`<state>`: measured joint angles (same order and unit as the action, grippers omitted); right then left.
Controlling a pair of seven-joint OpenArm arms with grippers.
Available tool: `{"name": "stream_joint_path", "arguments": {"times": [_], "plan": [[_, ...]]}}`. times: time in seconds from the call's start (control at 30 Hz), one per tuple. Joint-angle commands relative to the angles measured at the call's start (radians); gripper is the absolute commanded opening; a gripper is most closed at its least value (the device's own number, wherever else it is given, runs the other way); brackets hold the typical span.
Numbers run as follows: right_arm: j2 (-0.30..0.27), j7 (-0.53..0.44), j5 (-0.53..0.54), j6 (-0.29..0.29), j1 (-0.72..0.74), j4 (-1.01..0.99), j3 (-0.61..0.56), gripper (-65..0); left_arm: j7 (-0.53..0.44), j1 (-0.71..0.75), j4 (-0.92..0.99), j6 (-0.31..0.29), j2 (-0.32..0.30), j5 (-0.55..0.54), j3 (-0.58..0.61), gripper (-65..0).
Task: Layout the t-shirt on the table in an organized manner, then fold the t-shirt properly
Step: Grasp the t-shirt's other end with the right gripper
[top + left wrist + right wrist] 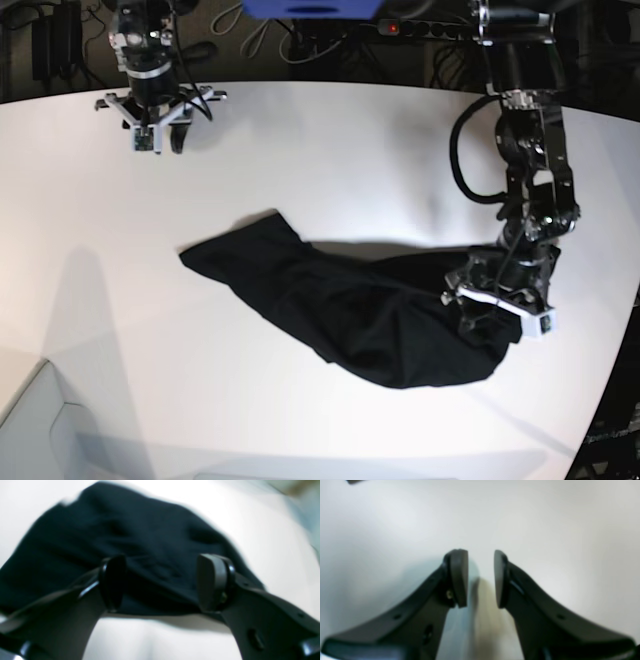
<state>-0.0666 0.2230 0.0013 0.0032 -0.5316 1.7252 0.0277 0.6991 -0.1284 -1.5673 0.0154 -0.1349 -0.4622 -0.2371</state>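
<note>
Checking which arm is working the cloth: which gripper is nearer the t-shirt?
Left. The left gripper hangs over the t-shirt; the right gripper is far off across the table.

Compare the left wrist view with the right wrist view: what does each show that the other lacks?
Only the left wrist view shows the black t-shirt, bunched and blurred, with the left claw open just above its near edge and nothing between the pads. Only the right wrist view shows the right claw, open with a narrower gap, over bare surface with no cloth near it; a dark scrap at the top left corner is too small to identify. Both share the white table as background and an empty claw.
</note>
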Motion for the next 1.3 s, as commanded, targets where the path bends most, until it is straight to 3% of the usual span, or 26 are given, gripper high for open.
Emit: {"name": "stream_joint_path", "arguments": {"times": [0.0,0.43,0.5,0.63,0.77,1.07,1.17,1.27], "plan": [[-0.003,-0.023,0.001,0.001,0.006,0.003,0.001,-46.0,-0.020,-0.026,0.008,-0.010,-0.001,-0.010,-0.017,-22.2],[-0.006,-0.023,0.001,0.002,0.032,-0.034,0.001,-46.0,-0.022,-0.090,0.252,-0.019,0.019,-0.013,-0.063,-24.1],[-0.014,-0.023,0.001,0.002,0.032,-0.034,0.001,-46.0,-0.022,-0.090,0.249,-0.019,0.019,-0.014,-0.063,-32.5],[-0.026,-0.023,0.001,0.002,0.032,-0.034,0.002,-46.2,-0.022,-0.090,0.245,-0.019,0.019,-0.016,-0.063,-65.0],[-0.026,-0.023,0.001,0.002,0.044,-0.034,0.002,-46.1,-0.022,-0.080,0.193,-0.019,0.021,-0.017,-0.066,-65.0],[-0.025,-0.021,0.004,0.002,0.098,0.014,0.002,-46.0,-0.019,0.132,-0.226,-0.013,0.059,-0.051,-0.067,-64.8],[-0.017,0.029,0.004,0.002,0.140,0.055,0.001,-44.2,-0.019,0.203,-0.265,-0.013,0.064,-0.050,-0.067,-64.8],[0.012,0.132,0.004,0.002,0.209,0.092,-0.038,-38.1,-0.020,0.255,-0.265,-0.013,0.065,-0.046,-0.067,-64.8]]}}
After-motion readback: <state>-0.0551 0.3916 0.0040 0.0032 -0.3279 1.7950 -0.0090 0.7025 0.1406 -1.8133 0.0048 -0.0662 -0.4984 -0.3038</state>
